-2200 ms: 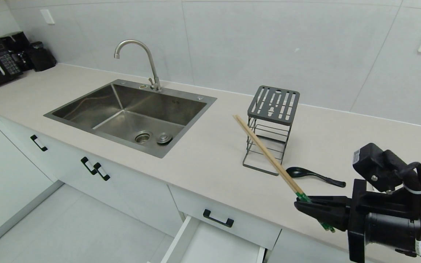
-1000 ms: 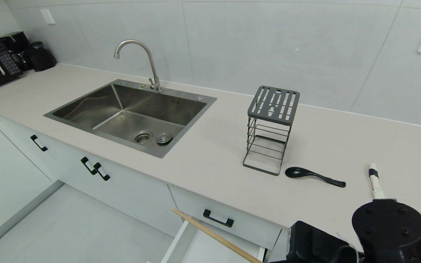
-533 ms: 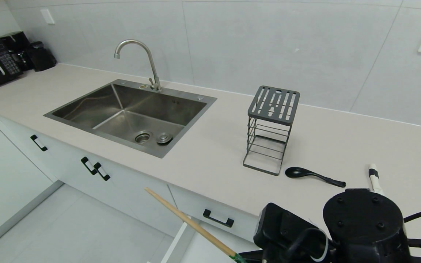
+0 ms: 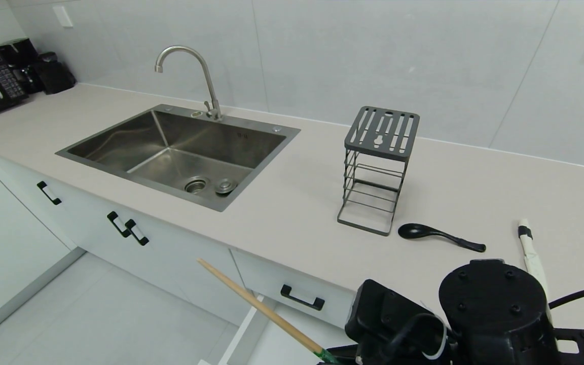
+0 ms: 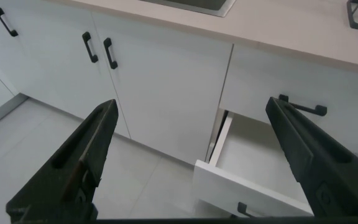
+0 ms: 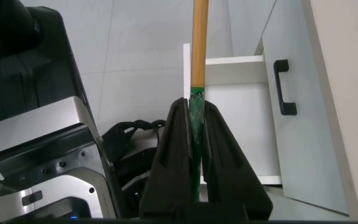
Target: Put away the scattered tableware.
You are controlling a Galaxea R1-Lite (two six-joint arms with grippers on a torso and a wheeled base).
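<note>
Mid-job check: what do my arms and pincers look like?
Both are black: the left pincer has long flat tapering fingers, the right pincer wedge-shaped ones. The right arm carries a round black cap with screws and a black cable.

Chopsticks [image 6: 199, 43] in end effector [image 6: 196, 107] over open drawer [image 6: 235, 127]

Bright, even overhead light; soft shadows beside the rack [image 4: 379, 170] on the bench [image 4: 292, 213]; wide-angle bending at the edges.

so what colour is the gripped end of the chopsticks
The chopsticks are green at the gripped end, tan wood elsewhere; best in the right wrist view.
</note>
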